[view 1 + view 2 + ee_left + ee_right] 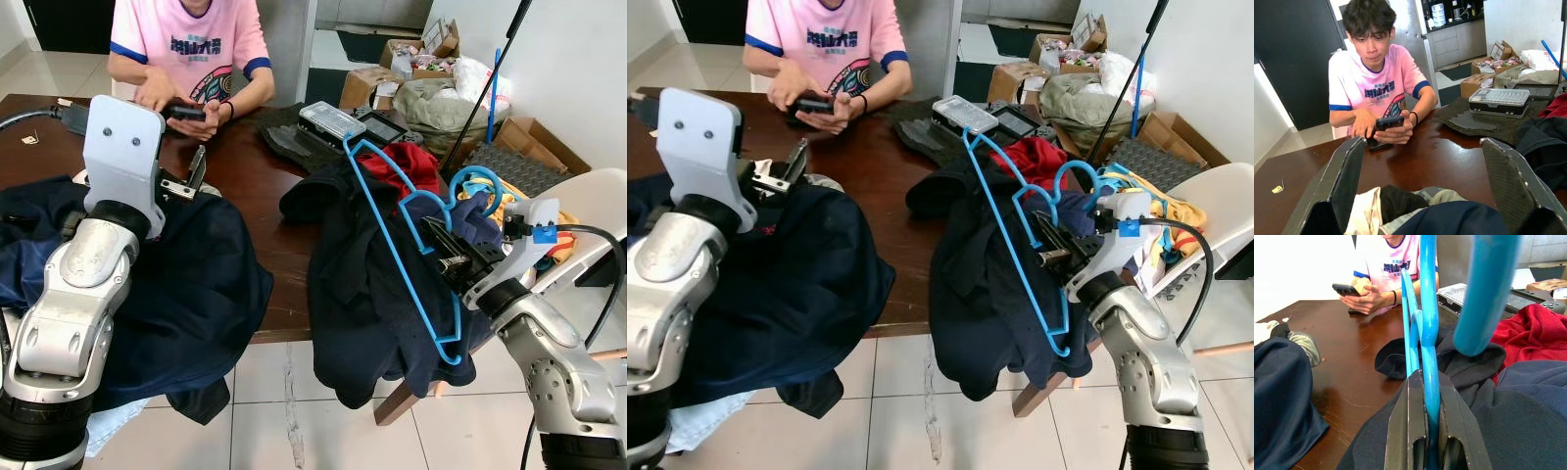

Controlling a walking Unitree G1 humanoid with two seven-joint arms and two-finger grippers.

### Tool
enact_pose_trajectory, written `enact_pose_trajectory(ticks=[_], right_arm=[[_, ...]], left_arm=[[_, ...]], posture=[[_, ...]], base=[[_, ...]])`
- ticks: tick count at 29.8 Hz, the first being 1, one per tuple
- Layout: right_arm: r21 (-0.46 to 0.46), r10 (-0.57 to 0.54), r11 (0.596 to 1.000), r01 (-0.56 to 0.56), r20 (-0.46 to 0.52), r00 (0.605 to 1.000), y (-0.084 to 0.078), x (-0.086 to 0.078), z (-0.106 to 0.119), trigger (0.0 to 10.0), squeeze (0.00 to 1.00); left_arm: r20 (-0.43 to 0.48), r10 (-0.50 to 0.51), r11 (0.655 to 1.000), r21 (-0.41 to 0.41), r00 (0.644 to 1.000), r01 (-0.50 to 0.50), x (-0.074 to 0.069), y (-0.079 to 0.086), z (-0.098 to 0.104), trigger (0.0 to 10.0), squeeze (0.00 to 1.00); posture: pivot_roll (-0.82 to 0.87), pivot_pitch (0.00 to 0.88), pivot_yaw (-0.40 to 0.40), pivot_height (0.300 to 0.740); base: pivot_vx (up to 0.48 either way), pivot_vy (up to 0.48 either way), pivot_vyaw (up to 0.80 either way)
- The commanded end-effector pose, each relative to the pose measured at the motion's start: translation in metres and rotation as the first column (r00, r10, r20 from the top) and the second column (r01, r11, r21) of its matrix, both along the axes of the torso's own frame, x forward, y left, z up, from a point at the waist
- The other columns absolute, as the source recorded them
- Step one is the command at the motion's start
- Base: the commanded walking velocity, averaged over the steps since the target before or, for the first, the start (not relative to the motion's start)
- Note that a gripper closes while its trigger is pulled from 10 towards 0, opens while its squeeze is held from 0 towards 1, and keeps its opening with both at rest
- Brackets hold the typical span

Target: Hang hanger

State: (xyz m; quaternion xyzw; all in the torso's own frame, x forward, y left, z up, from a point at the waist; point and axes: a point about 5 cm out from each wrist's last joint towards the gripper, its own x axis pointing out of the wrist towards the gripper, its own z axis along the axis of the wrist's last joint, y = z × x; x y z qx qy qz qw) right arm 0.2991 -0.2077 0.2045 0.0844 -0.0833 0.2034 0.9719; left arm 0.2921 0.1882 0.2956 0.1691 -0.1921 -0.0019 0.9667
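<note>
A blue plastic hanger (397,245) stands tilted over a heap of dark clothes (367,294) at the table's right end, its hook (480,186) curling up on the right. My right gripper (439,245) is shut on the hanger near the base of the hook; in the right wrist view the blue bar (1429,357) is clamped between the two black fingers (1405,431). My left gripper (194,174) is open above a dark navy garment (181,284) draped over the table's front edge. Its fingers (1344,181) stand wide apart with nothing between them.
A person in a pink shirt (191,44) sits at the far side of the brown table (250,186), holding a phone (184,113). A plastic case (333,119), a red cloth (416,162), cardboard boxes (416,54) and a white chair (602,211) piled with clothes stand on the right.
</note>
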Motion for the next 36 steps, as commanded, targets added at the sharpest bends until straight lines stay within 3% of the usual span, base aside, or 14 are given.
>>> enact_pose_trajectory(ticks=[1,15,21,24,25,26,27,28,30,31,32,33,35,36], right_arm=[[-0.001,-0.016,1.000,0.016,-0.002,1.000,-0.003,0.000,-0.003,10.0,0.00],[0.002,-0.021,1.000,0.021,0.009,1.000,-0.002,0.001,0.000,10.0,0.00],[0.003,-0.022,1.000,0.022,0.010,1.000,-0.003,0.001,0.000,10.0,0.00],[0.003,-0.022,1.000,0.022,0.010,1.000,-0.003,0.001,0.000,10.0,0.00],[0.004,-0.021,1.000,0.021,0.010,1.000,-0.003,0.002,-0.001,10.0,0.00],[0.004,-0.021,1.000,0.021,0.010,1.000,-0.003,0.002,-0.001,10.0,0.00],[0.004,-0.022,1.000,0.022,0.010,1.000,-0.003,0.002,-0.001,10.0,0.00],[0.004,-0.022,1.000,0.022,0.010,1.000,-0.003,0.002,-0.001,10.0,0.00],[0.005,-0.023,1.000,0.022,0.011,1.000,-0.003,0.002,-0.001,10.0,0.00],[0.004,-0.024,1.000,0.024,0.011,1.000,-0.003,0.002,-0.001,10.0,0.00],[0.003,-0.025,1.000,0.025,0.011,1.000,-0.004,0.002,-0.001,10.0,0.00],[0.003,-0.025,1.000,0.025,0.011,1.000,-0.004,0.002,-0.001,10.0,0.00],[0.001,-0.027,1.000,0.027,0.010,1.000,-0.005,0.002,-0.001,10.0,0.00],[0.001,-0.027,1.000,0.027,0.010,1.000,-0.005,0.002,-0.001,10.0,0.00]], left_arm=[[0.009,0.002,0.999,0.043,1.000,-0.003,0.000,0.001,0.003,10.0,0.00],[0.052,-0.045,0.996,0.075,0.998,0.041,0.003,-0.005,0.017,10.0,0.00],[0.041,-0.150,0.986,0.075,0.988,0.146,0.004,-0.009,0.022,10.0,0.00],[0.041,-0.150,0.986,0.075,0.988,0.146,0.004,-0.009,0.022,10.0,0.00],[0.023,-0.217,0.969,0.126,0.976,0.213,0.002,-0.008,0.027,10.0,0.00],[0.023,-0.217,0.969,0.126,0.976,0.213,0.002,-0.008,0.027,10.0,0.00],[-0.037,-0.328,0.926,0.187,0.944,0.329,-0.005,-0.007,0.031,10.0,0.00],[-0.037,-0.328,0.926,0.187,0.944,0.329,-0.005,-0.007,0.031,10.0,0.00],[-0.168,-0.491,0.814,0.261,0.855,0.519,-0.020,-0.009,0.033,10.0,0.00],[-0.256,-0.566,0.731,0.284,0.784,0.620,-0.031,-0.009,0.031,10.0,0.00],[-0.310,-0.603,0.676,0.292,0.735,0.677,-0.037,-0.009,0.030,10.0,0.00],[-0.310,-0.603,0.676,0.292,0.735,0.677,-0.037,-0.009,0.030,10.0,0.00],[-0.493,-0.653,0.498,0.293,0.575,0.816,-0.059,-0.003,0.027,10.0,0.00],[-0.493,-0.653,0.498,0.293,0.575,0.816,-0.059,-0.003,0.027,10.0,0.00]], posture=[[0.09,0.119,-0.076,0.740],[0.09,0.114,-0.071,0.740],[0.10,0.113,-0.070,0.740],[0.10,0.113,-0.070,0.740],[0.10,0.115,-0.071,0.740],[0.10,0.115,-0.071,0.740],[0.10,0.116,-0.067,0.740],[0.10,0.116,-0.067,0.740],[0.10,0.116,-0.068,0.740],[0.11,0.118,-0.065,0.740],[0.11,0.118,-0.065,0.740],[0.11,0.118,-0.065,0.740],[0.11,0.120,-0.067,0.740],[0.11,0.120,-0.067,0.740]], base=[[0.480,0.000,0.00],[0.467,0.000,0.00],[0.000,0.000,0.00],[0.000,0.000,0.00],[0.000,0.000,0.00],[0.000,0.000,0.00],[0.000,0.000,0.00],[0.000,0.000,0.00],[0.000,0.000,0.00],[0.000,0.000,0.00],[0.000,0.000,0.00],[0.000,0.000,0.00],[0.000,0.000,0.00],[0.000,0.000,0.00]])
